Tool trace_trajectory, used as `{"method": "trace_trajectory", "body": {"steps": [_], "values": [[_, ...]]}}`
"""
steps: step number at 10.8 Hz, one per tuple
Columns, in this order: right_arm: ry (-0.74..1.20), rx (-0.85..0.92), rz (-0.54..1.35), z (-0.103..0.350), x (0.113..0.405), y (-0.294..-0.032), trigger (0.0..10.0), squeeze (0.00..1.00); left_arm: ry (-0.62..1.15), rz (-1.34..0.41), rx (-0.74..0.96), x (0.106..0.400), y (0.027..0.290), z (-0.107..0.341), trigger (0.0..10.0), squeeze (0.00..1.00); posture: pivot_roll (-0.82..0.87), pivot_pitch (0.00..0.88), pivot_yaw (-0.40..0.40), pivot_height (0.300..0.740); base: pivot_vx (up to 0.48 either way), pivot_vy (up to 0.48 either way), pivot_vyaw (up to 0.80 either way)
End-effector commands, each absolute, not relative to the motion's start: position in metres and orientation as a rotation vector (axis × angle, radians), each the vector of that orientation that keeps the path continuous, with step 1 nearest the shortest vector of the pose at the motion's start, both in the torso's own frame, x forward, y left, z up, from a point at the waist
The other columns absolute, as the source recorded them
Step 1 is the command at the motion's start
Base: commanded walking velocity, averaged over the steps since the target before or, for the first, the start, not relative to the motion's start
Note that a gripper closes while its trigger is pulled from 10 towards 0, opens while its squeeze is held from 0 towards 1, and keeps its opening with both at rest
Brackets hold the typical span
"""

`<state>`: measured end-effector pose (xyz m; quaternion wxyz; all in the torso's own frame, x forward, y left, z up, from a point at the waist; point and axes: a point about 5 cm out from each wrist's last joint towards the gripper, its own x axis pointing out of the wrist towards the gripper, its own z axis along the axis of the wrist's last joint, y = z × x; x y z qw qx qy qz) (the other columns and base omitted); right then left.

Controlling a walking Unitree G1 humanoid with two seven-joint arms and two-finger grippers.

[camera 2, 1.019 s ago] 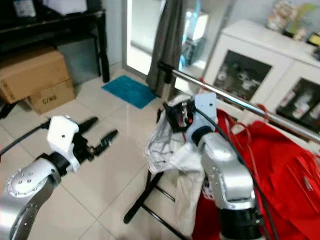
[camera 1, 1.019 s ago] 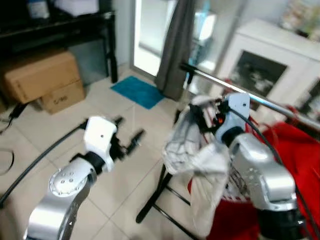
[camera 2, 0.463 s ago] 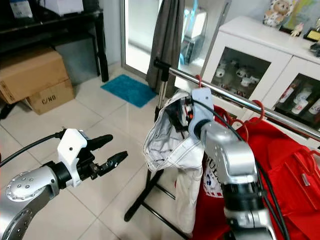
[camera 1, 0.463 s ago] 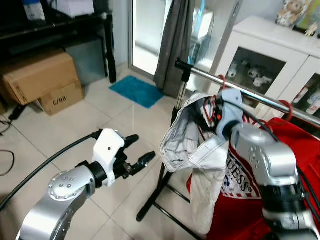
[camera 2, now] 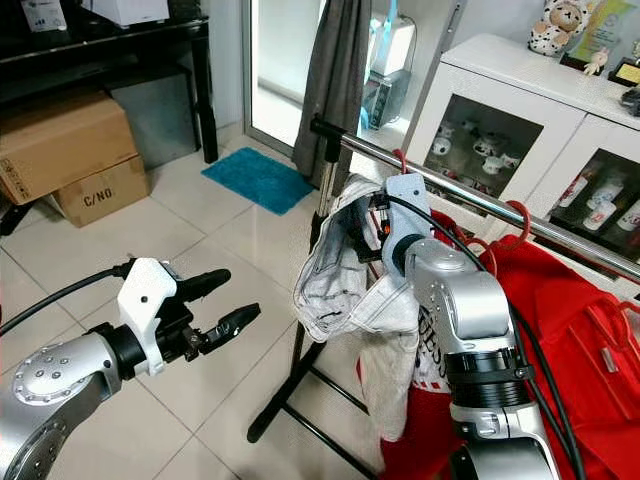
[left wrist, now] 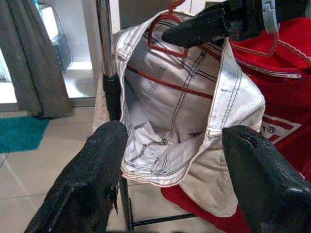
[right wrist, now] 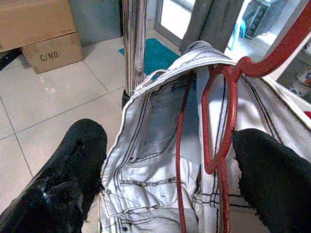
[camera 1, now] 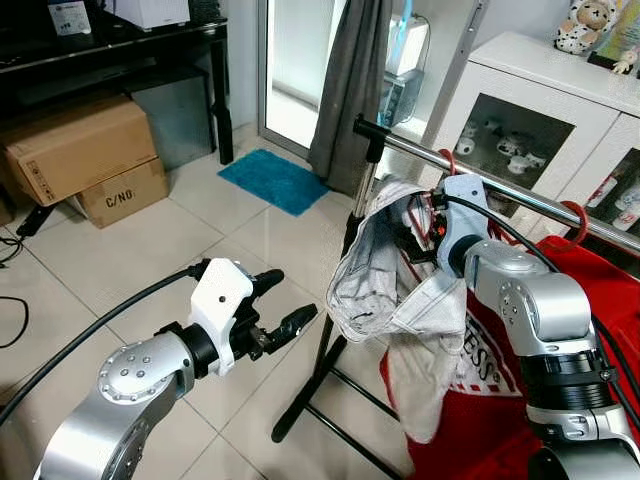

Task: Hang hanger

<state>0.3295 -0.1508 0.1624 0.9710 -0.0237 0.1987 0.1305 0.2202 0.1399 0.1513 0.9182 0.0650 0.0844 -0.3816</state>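
Spread right gripper (right wrist: 165,165) around thin red hanger (right wrist: 224,111) inside crumpled white denim (camera 1: 385,290); left gripper (camera 1: 290,305) spread.

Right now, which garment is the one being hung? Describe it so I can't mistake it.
Find the chrome rail before the white cabinet. At its left end, by the right gripper, hangs the white denim garment on a red hanger. Its neighbours along the rail are all red clothes.

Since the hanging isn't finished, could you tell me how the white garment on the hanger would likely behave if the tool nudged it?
Probably floppy: the white garment sags in folds below the red hanger. It would likely swing rather than resist, dangling beside the rail. The seams and pockets suggest denim, so perhaps fairly heavy.
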Motion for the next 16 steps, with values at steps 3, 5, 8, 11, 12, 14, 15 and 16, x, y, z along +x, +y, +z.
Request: {"method": "trace_trajectory", "body": {"steps": [3, 5, 8, 11, 12, 14, 15, 16], "values": [[0.385, -0.077, 0.222, 0.173, 0.327, -0.157, 10.0, 0.0, 0.17, -0.801, 0.134, 0.219, 0.135, 0.153, 10.0, 0.0, -0.02, 0.0, -0.12, 0.74, 0.0, 0.0, 0.0], [0.378, -0.122, 0.185, 0.176, 0.327, -0.159, 10.0, 0.0, 0.182, -0.806, 0.145, 0.218, 0.136, 0.15, 10.0, 0.0, -0.03, 0.0, -0.121, 0.74, 0.0, 0.0, 0.0], [0.403, -0.121, 0.198, 0.172, 0.325, -0.159, 10.0, 0.0, 0.176, -0.806, 0.139, 0.217, 0.133, 0.15, 10.0, 0.0, -0.02, 0.0, -0.134, 0.74, 0.0, 0.0, 0.0], [0.425, -0.11, 0.207, 0.162, 0.324, -0.149, 10.0, 0.0, 0.168, -0.809, 0.136, 0.218, 0.13, 0.151, 10.0, 0.0, -0.03, 0.0, -0.128, 0.74, 0.0, 0.0, 0.0], [0.434, -0.106, 0.195, 0.157, 0.329, -0.149, 10.0, 0.0, 0.167, -0.816, 0.135, 0.219, 0.128, 0.151, 10.0, 0.0, -0.03, 0.0, -0.124, 0.74, 0.0, 0.0, 0.0], [0.47, -0.103, 0.184, 0.147, 0.333, -0.149, 8.2, 0.0, 0.166, -0.818, 0.14, 0.219, 0.127, 0.15, 10.0, 0.0, -0.02, 0.0, -0.131, 0.74, 0.0, 0.0, 0.0], [0.48, -0.09, 0.178, 0.144, 0.335, -0.15, 4.7, 0.0, 0.165, -0.811, 0.139, 0.218, 0.128, 0.151, 10.0, 0.0, -0.01, 0.0, -0.14, 0.74, 0.0, 0.0, 0.0], [0.481, -0.076, 0.165, 0.141, 0.338, -0.15, 3.9, 0.0, 0.167, -0.81, 0.14, 0.217, 0.129, 0.15, 10.0, 0.0, -0.01, 0.0, -0.14, 0.74, 0.0, 0.0, 0.0]]}}
